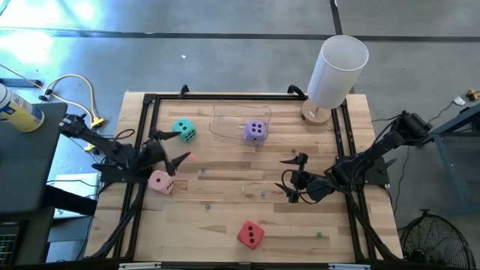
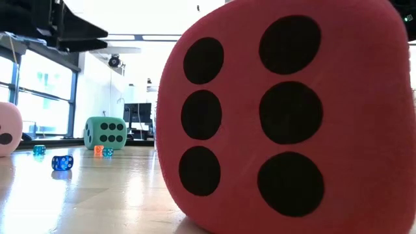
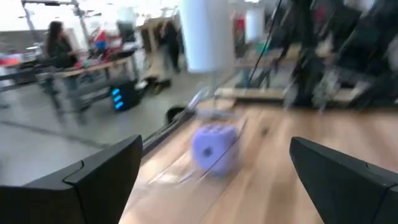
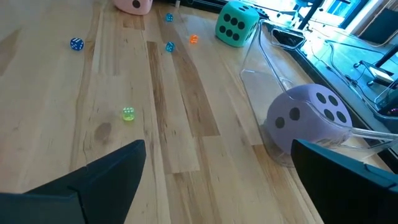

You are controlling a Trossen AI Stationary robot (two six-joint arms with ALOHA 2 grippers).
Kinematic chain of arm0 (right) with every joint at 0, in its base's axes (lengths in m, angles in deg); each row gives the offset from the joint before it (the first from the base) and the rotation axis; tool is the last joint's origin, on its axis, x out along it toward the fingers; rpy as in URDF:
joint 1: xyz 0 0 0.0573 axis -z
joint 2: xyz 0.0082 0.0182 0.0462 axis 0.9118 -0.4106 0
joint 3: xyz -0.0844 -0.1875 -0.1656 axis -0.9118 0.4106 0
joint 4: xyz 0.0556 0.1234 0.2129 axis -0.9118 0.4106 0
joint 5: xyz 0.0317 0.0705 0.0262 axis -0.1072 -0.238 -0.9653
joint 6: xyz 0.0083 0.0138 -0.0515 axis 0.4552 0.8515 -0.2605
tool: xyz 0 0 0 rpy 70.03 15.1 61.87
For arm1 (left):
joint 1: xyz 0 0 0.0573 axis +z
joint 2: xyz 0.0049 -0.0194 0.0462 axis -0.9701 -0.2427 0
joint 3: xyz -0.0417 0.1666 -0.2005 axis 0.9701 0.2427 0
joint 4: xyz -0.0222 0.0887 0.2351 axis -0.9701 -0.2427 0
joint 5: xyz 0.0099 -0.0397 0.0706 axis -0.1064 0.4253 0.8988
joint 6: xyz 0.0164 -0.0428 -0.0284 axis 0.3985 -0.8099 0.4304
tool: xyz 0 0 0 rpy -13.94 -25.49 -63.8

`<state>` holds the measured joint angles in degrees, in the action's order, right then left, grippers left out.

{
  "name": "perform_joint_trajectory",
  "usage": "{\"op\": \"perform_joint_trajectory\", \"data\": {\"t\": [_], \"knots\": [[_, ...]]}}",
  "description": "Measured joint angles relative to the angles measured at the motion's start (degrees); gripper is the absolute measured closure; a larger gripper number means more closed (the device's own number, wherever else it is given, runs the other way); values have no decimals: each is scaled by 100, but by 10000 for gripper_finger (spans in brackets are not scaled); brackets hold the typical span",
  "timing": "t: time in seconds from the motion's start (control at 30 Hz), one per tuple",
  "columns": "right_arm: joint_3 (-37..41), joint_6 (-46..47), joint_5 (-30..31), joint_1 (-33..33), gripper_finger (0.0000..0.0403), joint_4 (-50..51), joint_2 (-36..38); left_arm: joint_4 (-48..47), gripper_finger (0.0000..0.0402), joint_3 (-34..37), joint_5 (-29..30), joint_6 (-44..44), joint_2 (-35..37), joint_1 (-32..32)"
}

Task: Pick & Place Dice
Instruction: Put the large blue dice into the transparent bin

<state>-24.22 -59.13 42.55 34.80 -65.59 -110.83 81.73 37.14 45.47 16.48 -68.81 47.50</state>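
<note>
While the left gripper point(image 1: 174, 148) hangs over the table's point(image 1: 225, 217) left side with its fingers point(image 3: 93, 180) spread wide and released, nothing sits between them; the pink die point(image 1: 161, 181) lies just below the lower fingertip in the high view, and whether it touches cannot be told. The teal die point(image 1: 184, 130) rests a little beyond the upper fingertip, apart from it. The right gripper point(image 1: 294, 178) hovers over the right-centre of the table, its fingers point(image 4: 81, 186) likewise fully parted and holding nothing. The purple die point(image 1: 256, 131) sits inside a clear tray point(image 1: 225, 120) near the far edge, against the tray's right end; the right wrist view shows it pressed to the transparent wall. A tall white cylinder point(image 1: 336, 71) stands at the far right corner, near the tray but apart from it. The red die point(image 1: 250, 235) lies alone close to the near edge, well apart from both grippers. A few tiny dice point(image 4: 128, 114) are scattered over the middle boards. Between the two grippers the wood lies mostly open, and a dark frame point(image 1: 142, 135) runs along the table's left, far and right edges.
</note>
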Motion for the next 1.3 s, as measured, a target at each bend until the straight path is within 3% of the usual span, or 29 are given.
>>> {"op": "perform_joint_trajectory", "data": {"t": [0.17, 0.33, 0.5, 0.63, 0.77, 0.97, 1.17, 1.3], "knots": [[-2, -64, -2, 65, 9, -2, 0, -1436, 2, -867, 30, -472, -504, -30], [-2, -11, -70, 205, 9, -1, -2, -2684, 2, -1715, -323, -1082, -1113, 447], [-2, -1, -460, 291, 9, -1, -2, -3876, 2, -2414, -989, -1576, -1764, 1528], [-2, 1, -487, 295, 9, -3, -2, -4528, 2, -2784, -1974, -1976, -2209, 2684], [-2, 0, -490, 295, 9, -1, -2, -5004, 2, -3029, -3193, -2464, -2575, 3995], [-2, -12, -490, 295, 9, -1, -2, -5197, 2, -3064, -3923, -2383, -3100, 5503], [-2, -14, -490, 295, 9, -1, -2, -5185, 2, -3064, -4749, -1718, -3573, 6219], [-2, -14, -490, 295, 9, -1, -2, -5127, 2, -3064, -4876, -1520, -3808, 6378]]}}
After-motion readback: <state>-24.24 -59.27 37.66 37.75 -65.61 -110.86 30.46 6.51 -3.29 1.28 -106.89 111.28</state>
